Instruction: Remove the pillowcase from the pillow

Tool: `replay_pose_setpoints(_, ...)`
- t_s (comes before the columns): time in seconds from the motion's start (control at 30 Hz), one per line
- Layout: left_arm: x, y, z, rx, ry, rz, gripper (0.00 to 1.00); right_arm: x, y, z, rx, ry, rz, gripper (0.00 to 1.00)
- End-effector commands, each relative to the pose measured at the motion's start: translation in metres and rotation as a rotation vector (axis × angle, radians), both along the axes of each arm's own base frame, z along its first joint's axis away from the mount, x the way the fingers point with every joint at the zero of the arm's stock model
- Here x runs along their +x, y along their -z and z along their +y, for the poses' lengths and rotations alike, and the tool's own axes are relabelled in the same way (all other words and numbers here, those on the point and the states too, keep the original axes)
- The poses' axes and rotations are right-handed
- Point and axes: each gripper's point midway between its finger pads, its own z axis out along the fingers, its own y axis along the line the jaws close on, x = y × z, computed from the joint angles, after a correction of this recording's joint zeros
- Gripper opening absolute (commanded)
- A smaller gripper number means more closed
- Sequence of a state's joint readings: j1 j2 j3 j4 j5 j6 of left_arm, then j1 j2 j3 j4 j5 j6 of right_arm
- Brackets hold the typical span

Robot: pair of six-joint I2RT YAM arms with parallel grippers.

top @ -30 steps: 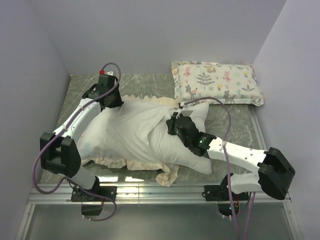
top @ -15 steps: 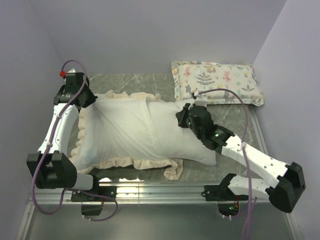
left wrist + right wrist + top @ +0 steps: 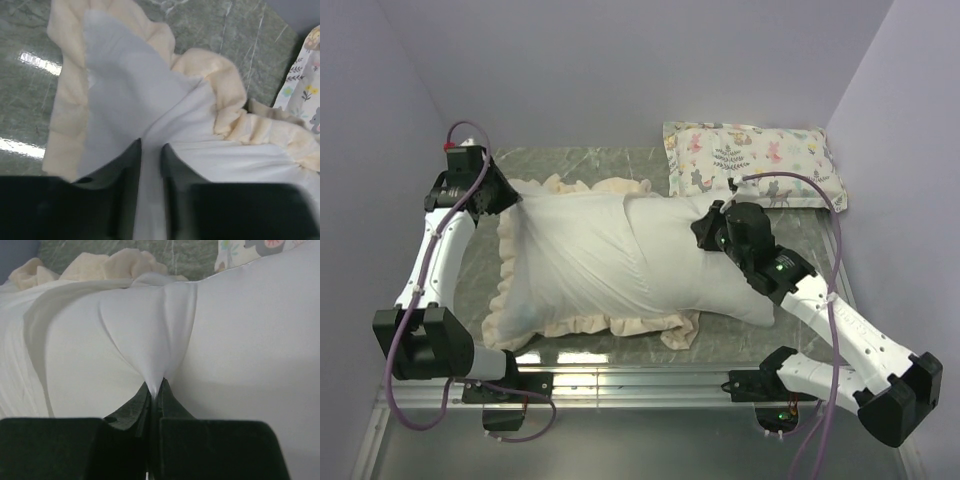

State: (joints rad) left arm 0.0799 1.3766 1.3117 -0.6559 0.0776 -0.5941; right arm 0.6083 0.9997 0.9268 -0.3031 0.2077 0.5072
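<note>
My left gripper (image 3: 150, 162) has its two dark fingers (image 3: 129, 185) drawn in on a strip of white cloth that runs up between them: a corner of the pillowcase (image 3: 125, 85), cream-white face up. The cloth fans out from my grip in taut folds, and the cream ruffle (image 3: 65, 100) curls round its outer edge on both sides. Under and beyond the ruffle lies the green marbled table (image 3: 590, 165).

My right gripper (image 3: 154, 390) is pinched tight, fingertips together, on a small peak of smooth white fabric. That is the pillow (image 3: 240, 330) itself, which swells up plain and full just right of the pinch. To the left of it a curved fold marks where the pillowcase's mouth begins.

From above, the pillow lies lengthwise across the middle of the table. Its left part is inside the pillowcase and its right part is bare. My two grippers are on its far side, the left at the left end and the right on the bare part, well apart. My right arm (image 3: 820, 300) passes over the pillow's right end.

Just past my right gripper, against the back wall, sits a small animal-print pillow (image 3: 755, 162). It is close to the big pillow's far right corner; I cannot tell whether they touch.
</note>
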Motion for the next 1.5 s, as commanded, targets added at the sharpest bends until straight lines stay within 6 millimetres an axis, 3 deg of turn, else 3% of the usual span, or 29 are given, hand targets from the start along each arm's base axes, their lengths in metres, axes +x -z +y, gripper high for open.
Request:
replay_pose_setpoints(0.0,0.024,-0.047,0.010,0.174,-0.006,-0.178,0.33,0.022,0.004,-0.030,-0.072,0.138,-0.035,0.00)
replay_pose_setpoints(0.03,0.020,-0.059,-0.008,0.188,0.027,-0.208,0.44,0.026,0.017,-0.026,-0.092,0.131,-0.003,0.00)
replay_pose_setpoints(0.07,0.017,-0.065,-0.015,0.194,0.038,-0.223,0.59,0.029,0.017,-0.024,-0.097,0.132,0.005,0.00)
replay_pose_setpoints(0.1,0.013,-0.073,-0.024,0.195,0.050,-0.241,0.64,0.030,0.019,-0.022,-0.107,0.124,0.013,0.05)
replay_pose_setpoints(0.13,0.004,-0.086,-0.034,0.193,0.055,-0.278,0.67,0.031,0.020,-0.021,-0.109,0.122,0.016,0.17)
replay_pose_setpoints(0.17,-0.005,-0.085,-0.054,0.223,0.066,-0.281,0.80,0.032,0.015,-0.020,-0.109,0.111,0.005,0.46)
replay_pose_setpoints(0.23,-0.022,-0.082,-0.076,0.216,0.071,-0.280,0.81,0.031,0.007,-0.019,-0.109,0.099,-0.013,0.65)
replay_pose_setpoints(0.27,-0.041,-0.075,-0.093,0.230,0.095,-0.268,0.82,0.030,-0.004,-0.020,-0.108,0.093,-0.038,0.73)
replay_pose_setpoints(0.33,-0.067,-0.076,-0.103,0.176,0.065,-0.285,0.82,0.024,-0.015,-0.025,-0.112,0.088,-0.056,0.77)
replay_pose_setpoints(0.37,-0.082,-0.061,-0.118,0.173,0.106,-0.270,0.82,0.022,-0.023,-0.026,-0.112,0.082,-0.071,0.79)
replay_pose_setpoints(0.43,-0.102,-0.059,-0.121,0.123,0.084,-0.278,0.83,0.011,-0.035,-0.028,-0.103,0.065,-0.088,0.81)
replay_pose_setpoints(0.47,-0.116,-0.053,-0.135,0.103,0.129,-0.268,0.82,0.007,-0.039,-0.028,-0.104,0.055,-0.092,0.82)
replay_pose_setpoints(0.5,-0.127,-0.032,-0.143,0.103,0.164,-0.224,0.83,-0.002,-0.034,-0.026,-0.134,0.023,-0.068,0.83)
replay_pose_setpoints(0.53,-0.137,-0.027,-0.152,0.053,0.179,-0.218,0.83,-0.008,-0.033,-0.027,-0.150,0.019,-0.064,0.84)
replay_pose_setpoints(0.57,-0.155,-0.003,-0.169,0.055,0.252,-0.180,0.83,-0.014,-0.027,-0.026,-0.174,0.006,-0.049,0.84)
replay_pose_setpoints(0.67,-0.190,0.033,-0.199,0.047,0.332,-0.118,0.83,-0.043,0.001,-0.018,-0.214,-0.040,-0.010,0.86)
replay_pose_setpoints(0.73,-0.211,0.051,-0.219,0.057,0.376,-0.089,0.84,-0.063,0.008,-0.008,-0.193,-0.083,-0.024,0.86)
replay_pose_setpoints(0.77,-0.217,0.057,-0.224,0.068,0.386,-0.082,0.84,-0.068,0.025,-0.008,-0.194,-0.077,0.002,0.87)
replay_pose_setpoints(0.83,-0.224,0.075,-0.230,0.115,0.368,-0.067,0.86,-0.078,0.037,-0.001,-0.177,-0.093,0.000,0.89)
replay_pose_setpoints(0.87,-0.224,0.085,-0.227,0.141,0.347,-0.048,0.88,-0.080,0.058,-0.004,-0.194,-0.078,0.027,0.90)
replay_pose_setpoints(0.97,-0.217,0.104,-0.223,0.206,0.274,-0.039,0.88,-0.082,0.088,-0.002,-0.204,-0.058,0.055,0.91)
replay_pose_setpoints(1.1,-0.207,0.116,-0.223,0.226,0.212,-0.049,0.86,-0.073,0.101,0.004,-0.190,-0.035,0.031,0.93)
replay_pose_setpoints(1.13,-0.201,0.122,-0.218,0.252,0.189,-0.037,0.78,-0.071,0.105,0.006,-0.203,-0.034,0.039,0.93)
replay_pose_setpoints(1.2,-0.197,0.133,-0.215,0.264,0.191,-0.011,0.57,-0.068,0.106,0.010,-0.208,-0.025,0.042,0.92)
replay_pose_setpoints(1.23,-0.191,0.136,-0.212,0.260,0.181,-0.001,0.29,-0.065,0.109,0.012,-0.222,-0.021,0.049,0.90)
replay_pose_setpoints(1.3,-0.189,0.140,-0.206,0.252,0.182,0.017,0.01,-0.060,0.109,0.008,-0.249,0.007,0.061,0.56)
replay_pose_setpoints(1.37,-0.183,0.130,-0.192,0.239,0.139,0.007,0.01,-0.053,0.095,0.007,-0.258,0.032,0.047,0.16)
replay_pose_setpoints(1.43,-0.178,0.112,-0.170,0.229,0.090,-0.010,0.00,-0.047,0.072,-0.003,-0.267,0.064,0.025,0.00)
replay_pose_setpoints(1.47,-0.176,0.106,-0.162,0.232,0.081,-0.016,0.01,-0.046,0.066,-0.010,-0.277,0.077,0.028,0.00)
